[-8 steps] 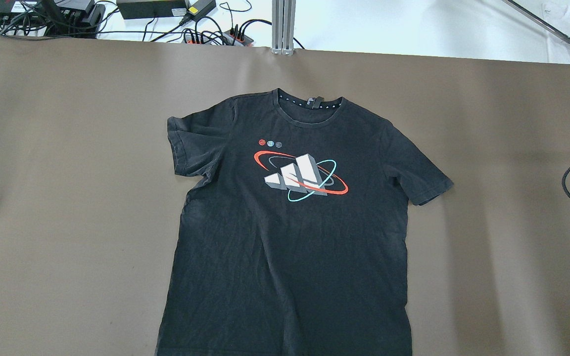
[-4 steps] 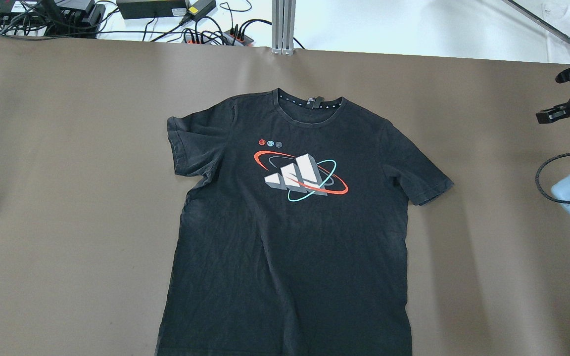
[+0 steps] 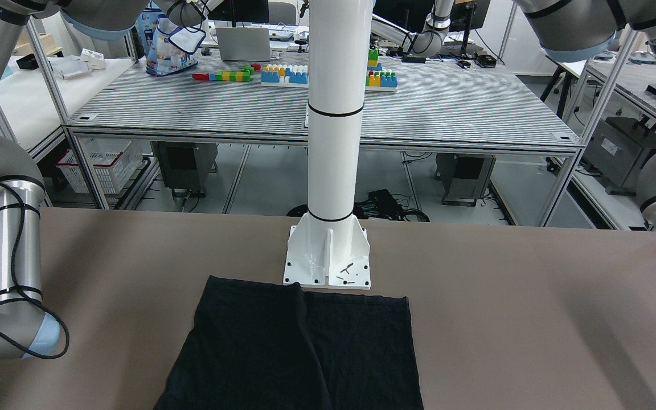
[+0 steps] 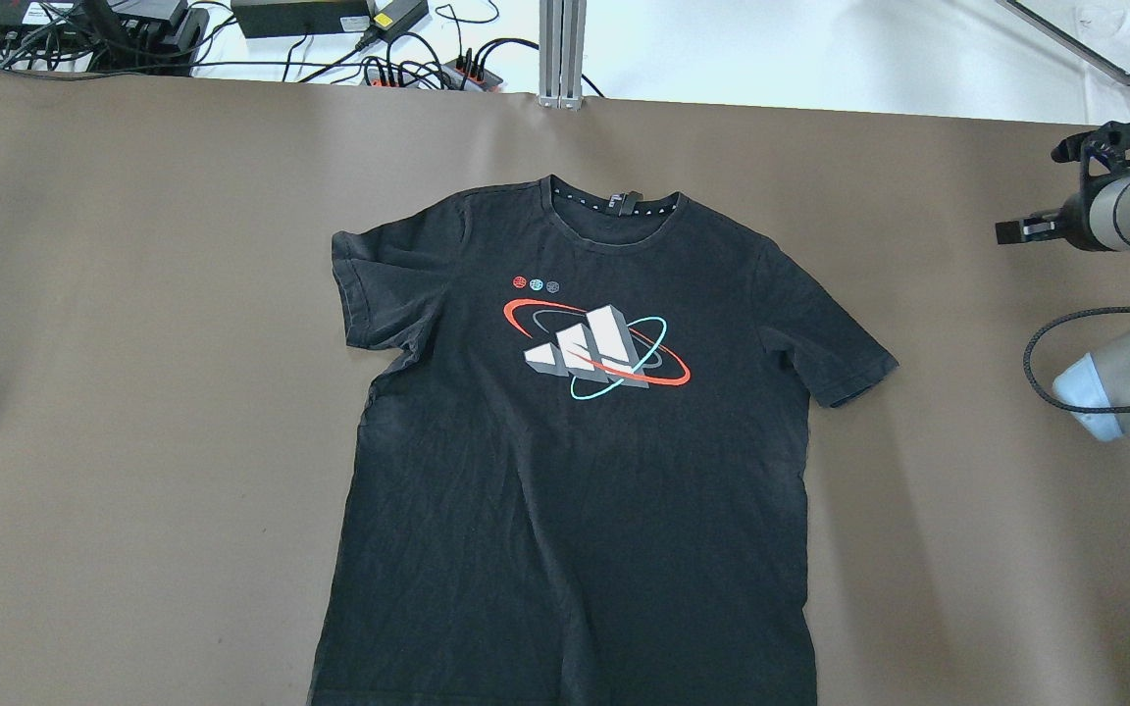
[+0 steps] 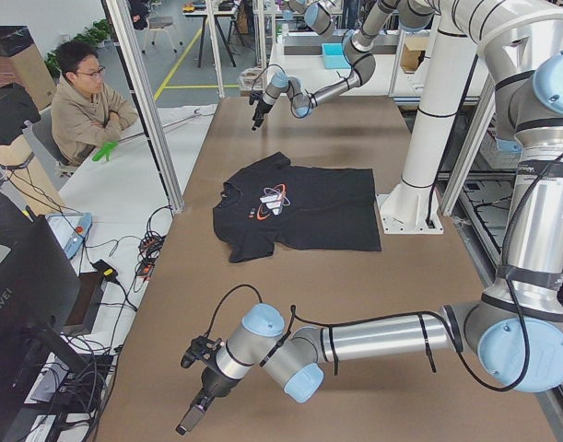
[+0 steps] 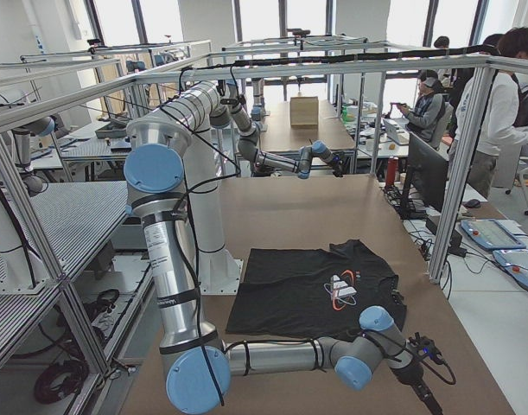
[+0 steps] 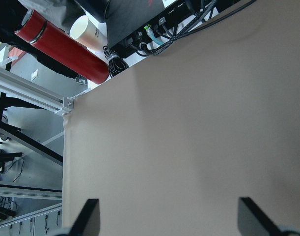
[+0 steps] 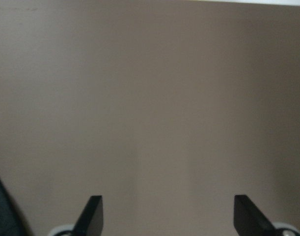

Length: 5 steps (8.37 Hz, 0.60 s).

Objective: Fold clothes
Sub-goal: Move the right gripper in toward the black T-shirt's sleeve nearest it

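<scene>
Cloth comes first in the front view: a black T-shirt [image 3: 294,347] lies flat on the brown table [image 3: 533,319]. Its bottom edge is just beside the foot of the white pillar [image 3: 336,114].

From above, the shirt lies in the middle of the table with its picture [image 4: 596,353] facing up. Both sleeves are spread out. The right arm [image 4: 1114,201] pokes in at the side, well apart from the shirt.

From the left end, the left arm [image 5: 373,336] reaches low over the table. A person [image 5: 87,110] sits beside the table.

From the right end, the shirt lies between the two arms.

The left wrist camera shows the left gripper [image 7: 169,219] with fingers spread wide over the table's corner, near a red bottle [image 7: 66,46].

The right wrist camera shows the right gripper [image 8: 167,216] with fingers spread wide too.
</scene>
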Each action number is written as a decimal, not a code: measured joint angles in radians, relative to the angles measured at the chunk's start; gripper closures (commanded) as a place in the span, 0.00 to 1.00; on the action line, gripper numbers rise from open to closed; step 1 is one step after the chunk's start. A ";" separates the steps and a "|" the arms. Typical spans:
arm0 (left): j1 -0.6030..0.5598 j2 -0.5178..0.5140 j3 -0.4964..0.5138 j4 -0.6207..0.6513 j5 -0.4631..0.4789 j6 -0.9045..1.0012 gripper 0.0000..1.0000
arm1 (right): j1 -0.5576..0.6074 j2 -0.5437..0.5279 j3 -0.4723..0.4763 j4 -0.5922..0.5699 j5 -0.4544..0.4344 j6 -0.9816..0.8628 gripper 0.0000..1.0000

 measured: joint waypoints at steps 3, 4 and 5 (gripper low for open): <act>0.000 -0.001 -0.005 0.000 0.000 -0.001 0.00 | -0.104 -0.015 0.075 0.079 0.009 0.320 0.07; 0.000 -0.003 -0.005 0.000 0.000 -0.001 0.00 | -0.127 -0.021 0.097 0.091 0.010 0.399 0.08; 0.001 -0.005 -0.005 0.000 0.000 -0.002 0.00 | -0.142 -0.026 0.108 0.096 0.011 0.455 0.08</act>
